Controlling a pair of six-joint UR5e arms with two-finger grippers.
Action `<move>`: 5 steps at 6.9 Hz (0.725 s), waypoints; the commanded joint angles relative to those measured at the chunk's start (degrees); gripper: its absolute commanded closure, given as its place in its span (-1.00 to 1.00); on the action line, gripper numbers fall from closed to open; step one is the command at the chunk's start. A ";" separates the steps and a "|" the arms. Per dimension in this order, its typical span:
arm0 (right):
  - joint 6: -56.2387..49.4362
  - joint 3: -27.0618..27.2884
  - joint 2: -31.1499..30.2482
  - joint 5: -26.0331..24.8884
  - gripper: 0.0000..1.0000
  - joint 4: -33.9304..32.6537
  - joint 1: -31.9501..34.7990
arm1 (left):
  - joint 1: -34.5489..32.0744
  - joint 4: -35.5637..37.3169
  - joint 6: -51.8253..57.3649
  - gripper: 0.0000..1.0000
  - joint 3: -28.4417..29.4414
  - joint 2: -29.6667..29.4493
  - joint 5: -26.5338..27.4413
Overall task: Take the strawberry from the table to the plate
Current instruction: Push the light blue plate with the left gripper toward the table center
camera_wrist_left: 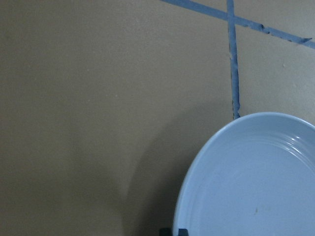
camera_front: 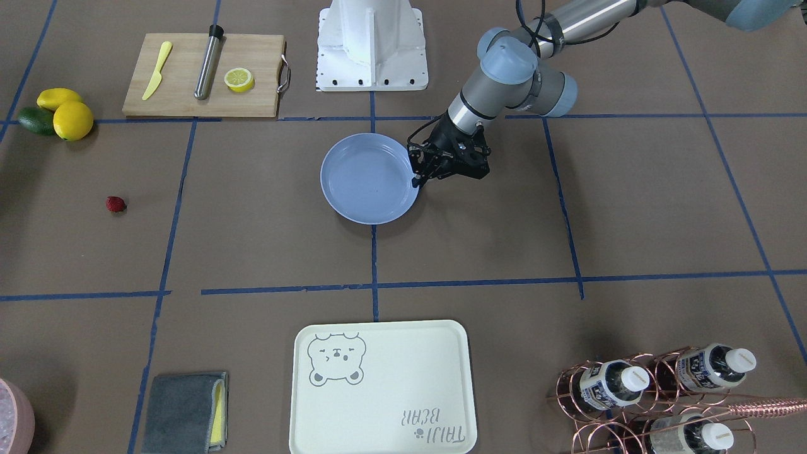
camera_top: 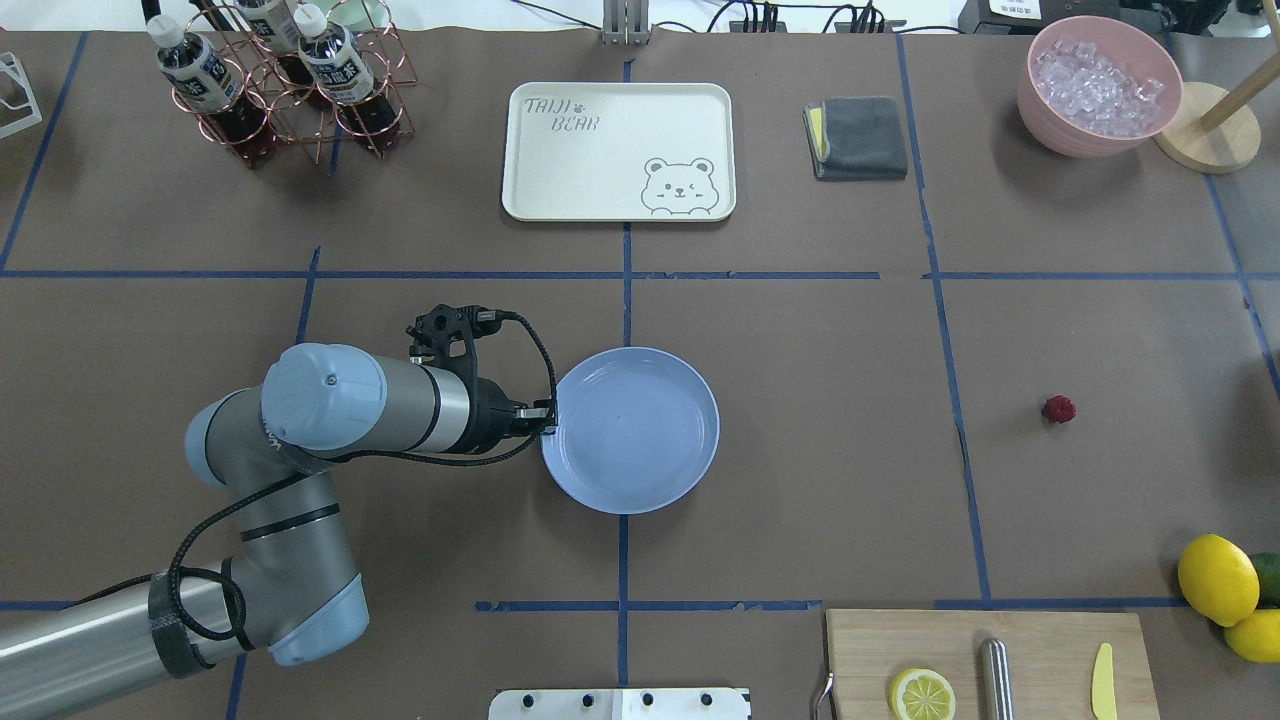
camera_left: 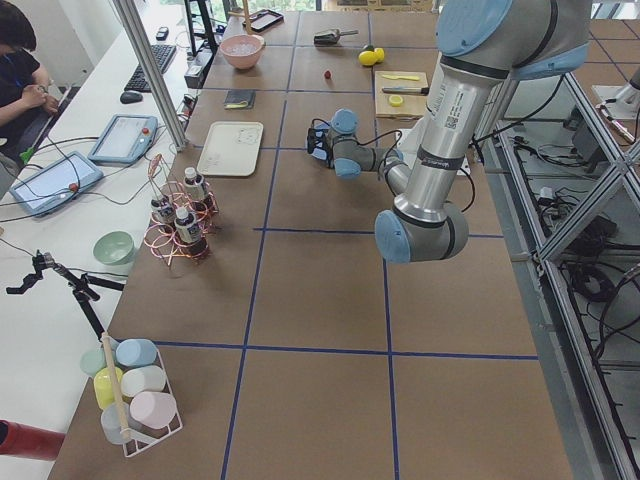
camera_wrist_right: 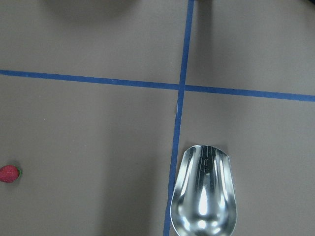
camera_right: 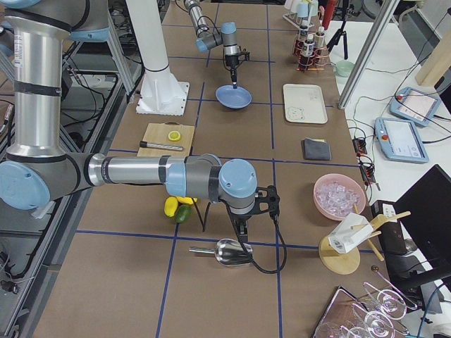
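The strawberry point(camera_front: 116, 203) is a tiny red berry lying alone on the table point(camera_front: 265, 239), far from the light-blue plate point(camera_front: 369, 189) at the centre. It also shows in the overhead view as the strawberry point(camera_top: 1058, 408), and at the left edge of the right wrist view as the strawberry point(camera_wrist_right: 9, 173). My left gripper point(camera_front: 417, 183) is shut on the rim of the plate point(camera_top: 635, 430), pointing down at its edge. My right gripper point(camera_right: 243, 227) hangs over a metal scoop point(camera_wrist_right: 202, 196); I cannot tell whether it is open or shut.
A cutting board point(camera_front: 205, 75) holds a lemon half point(camera_front: 239, 79), a yellow knife and a metal rod. Lemons point(camera_front: 72, 120) lie beside it. A cream bear tray point(camera_front: 381, 388), a grey cloth point(camera_front: 183, 413), a bottle rack point(camera_front: 656, 397) and a pink bowl of ice point(camera_top: 1098, 85) line the far side.
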 commanded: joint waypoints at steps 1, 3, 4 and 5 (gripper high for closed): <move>0.00 0.00 0.00 -0.07 -1.00 -0.01 0.07 | 0.17 0.00 0.10 1.00 0.20 -0.05 0.01; 0.00 0.00 0.00 -0.07 -1.00 -0.01 0.07 | 0.17 0.00 0.27 0.93 0.38 0.03 0.01; 0.00 0.00 0.00 -0.07 -1.00 -0.01 0.07 | 0.17 0.00 0.36 0.78 0.55 0.12 0.01; 0.00 0.00 0.09 0.02 -1.00 -0.01 0.07 | 0.17 0.00 0.36 0.62 0.64 0.12 0.01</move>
